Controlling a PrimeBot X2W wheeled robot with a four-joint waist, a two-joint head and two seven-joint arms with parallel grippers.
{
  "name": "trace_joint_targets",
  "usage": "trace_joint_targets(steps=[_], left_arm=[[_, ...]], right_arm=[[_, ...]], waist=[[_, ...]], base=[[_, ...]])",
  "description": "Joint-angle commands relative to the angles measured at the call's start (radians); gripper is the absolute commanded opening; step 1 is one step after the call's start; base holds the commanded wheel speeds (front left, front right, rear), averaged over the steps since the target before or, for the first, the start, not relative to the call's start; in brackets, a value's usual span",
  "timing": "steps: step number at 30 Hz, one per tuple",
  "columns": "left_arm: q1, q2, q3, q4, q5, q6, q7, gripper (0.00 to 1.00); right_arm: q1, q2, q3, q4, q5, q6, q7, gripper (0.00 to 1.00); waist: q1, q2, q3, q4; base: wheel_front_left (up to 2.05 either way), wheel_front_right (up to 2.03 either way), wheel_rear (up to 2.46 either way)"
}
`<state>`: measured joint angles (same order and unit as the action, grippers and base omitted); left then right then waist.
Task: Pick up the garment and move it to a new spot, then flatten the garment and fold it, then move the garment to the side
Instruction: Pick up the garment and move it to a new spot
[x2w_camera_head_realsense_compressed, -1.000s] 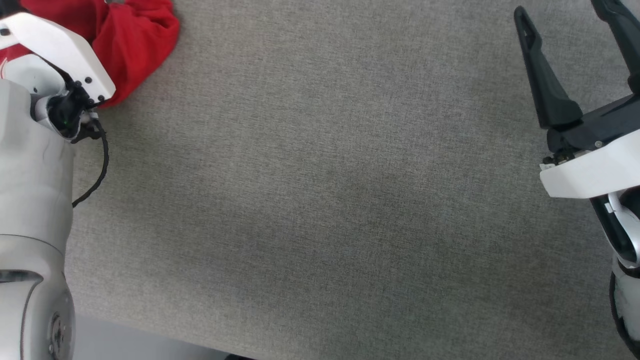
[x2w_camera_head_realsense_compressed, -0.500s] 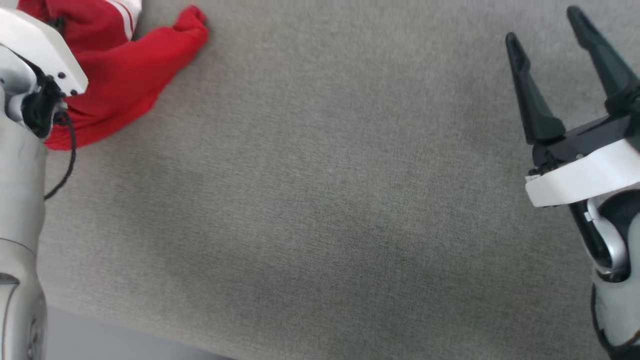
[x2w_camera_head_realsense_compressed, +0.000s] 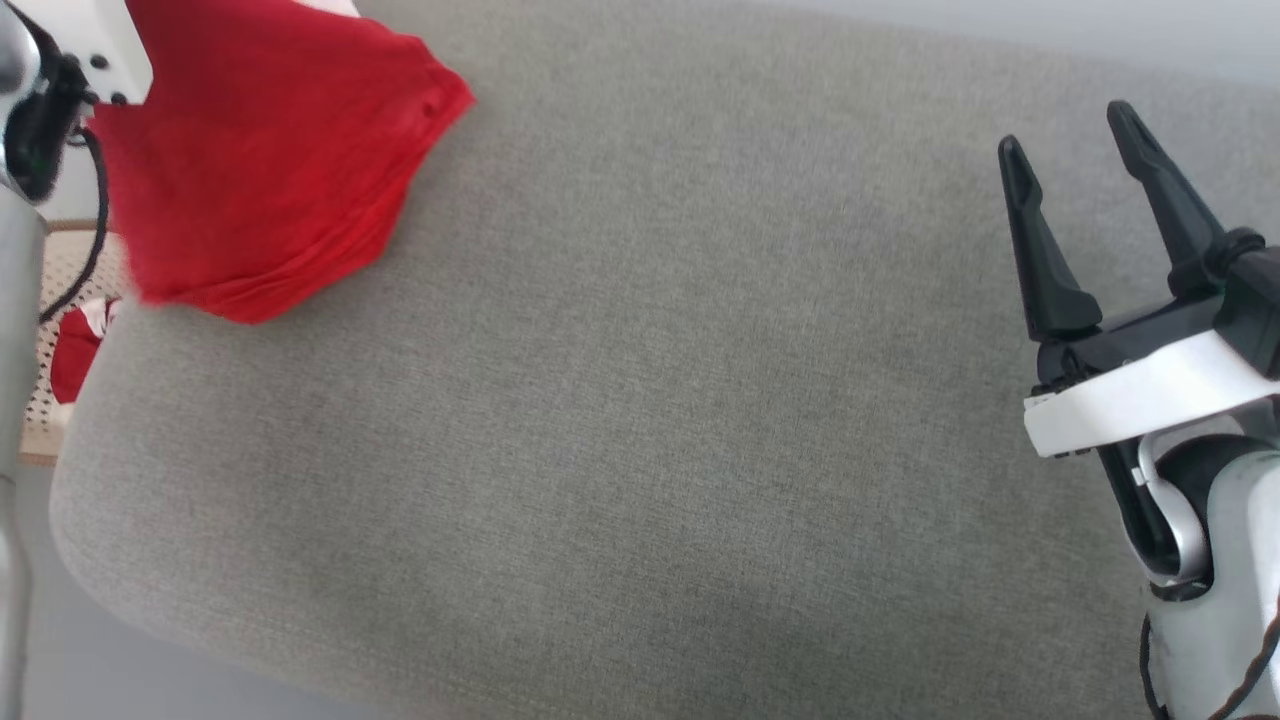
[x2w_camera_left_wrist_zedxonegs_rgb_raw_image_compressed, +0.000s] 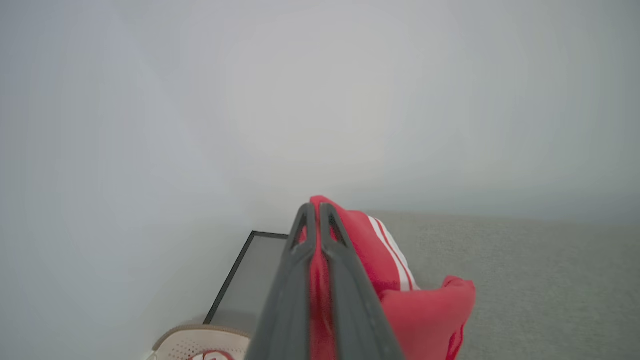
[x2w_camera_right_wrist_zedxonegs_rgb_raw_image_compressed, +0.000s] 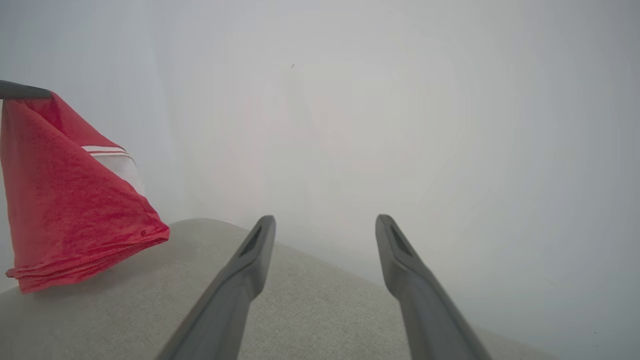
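The garment (x2w_camera_head_realsense_compressed: 260, 170), red with a white striped sleeve, hangs in a bunch over the far left end of the grey cushioned surface (x2w_camera_head_realsense_compressed: 640, 420). In the left wrist view my left gripper (x2w_camera_left_wrist_zedxonegs_rgb_raw_image_compressed: 316, 209) is shut on a fold of the garment (x2w_camera_left_wrist_zedxonegs_rgb_raw_image_compressed: 385, 260), and red cloth shows between the fingers. The right wrist view has the garment (x2w_camera_right_wrist_zedxonegs_rgb_raw_image_compressed: 65, 210) dangling at the left from a dark finger (x2w_camera_right_wrist_zedxonegs_rgb_raw_image_compressed: 20, 91), its lower hem just over the cushion. My right gripper (x2w_camera_head_realsense_compressed: 1065, 128) stands open at the right, nothing between its fingers (x2w_camera_right_wrist_zedxonegs_rgb_raw_image_compressed: 250, 260).
A beige perforated basket (x2w_camera_head_realsense_compressed: 55, 300) with a red item (x2w_camera_head_realsense_compressed: 75, 350) in it sits off the cushion's left end, also in the left wrist view as the basket (x2w_camera_left_wrist_zedxonegs_rgb_raw_image_compressed: 200, 342). A dark-framed panel (x2w_camera_left_wrist_zedxonegs_rgb_raw_image_compressed: 250, 280) lies beside it. A pale wall rises behind.
The head camera has shifted, bringing the cushion's edges into view. The garment has come up off the surface and now hangs from my left gripper. The right gripper stays open.
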<state>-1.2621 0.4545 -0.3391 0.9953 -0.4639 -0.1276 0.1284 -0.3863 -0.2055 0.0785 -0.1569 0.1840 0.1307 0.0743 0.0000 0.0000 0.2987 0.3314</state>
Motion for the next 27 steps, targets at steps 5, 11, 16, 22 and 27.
trace_joint_targets(steps=[5, 11, 16, 22, 27], left_arm=[[0.006, 0.043, -0.058, -0.121, -0.036, -0.002, 0.043, 0.0], [0.028, 0.093, -0.106, -0.292, -0.075, -0.002, 0.117, 0.0], [0.052, 0.125, -0.127, -0.422, -0.088, -0.002, 0.197, 0.0], [0.094, 0.148, -0.146, -0.583, -0.107, 0.009, 0.295, 0.0], [0.129, 0.14, -0.171, -0.712, -0.13, 0.023, 0.381, 0.0]], right_arm=[[0.031, 0.024, -0.019, 0.009, 0.003, 0.0, -0.027, 1.0], [0.058, 0.043, -0.05, 0.009, 0.005, 0.0, -0.046, 1.0], [0.081, 0.066, -0.078, 0.016, 0.008, 0.0, -0.07, 1.0], [0.106, 0.087, -0.093, 0.025, 0.01, 0.0, -0.093, 1.0], [0.127, 0.102, -0.099, 0.036, 0.019, 0.0, -0.112, 1.0]], waist=[[0.0, 0.0, -0.055, -0.002], [0.0, 0.0, -0.09, -0.025], [0.0, 0.0, -0.116, -0.067], [0.0, 0.0, -0.133, -0.149], [0.0, 0.0, -0.142, -0.225]], base=[[0.0, 0.0, 0.0], [0.0, 0.0, 0.0], [0.0, 0.0, 0.0], [0.0, 0.0, 0.0], [0.0, 0.0, 0.0]])
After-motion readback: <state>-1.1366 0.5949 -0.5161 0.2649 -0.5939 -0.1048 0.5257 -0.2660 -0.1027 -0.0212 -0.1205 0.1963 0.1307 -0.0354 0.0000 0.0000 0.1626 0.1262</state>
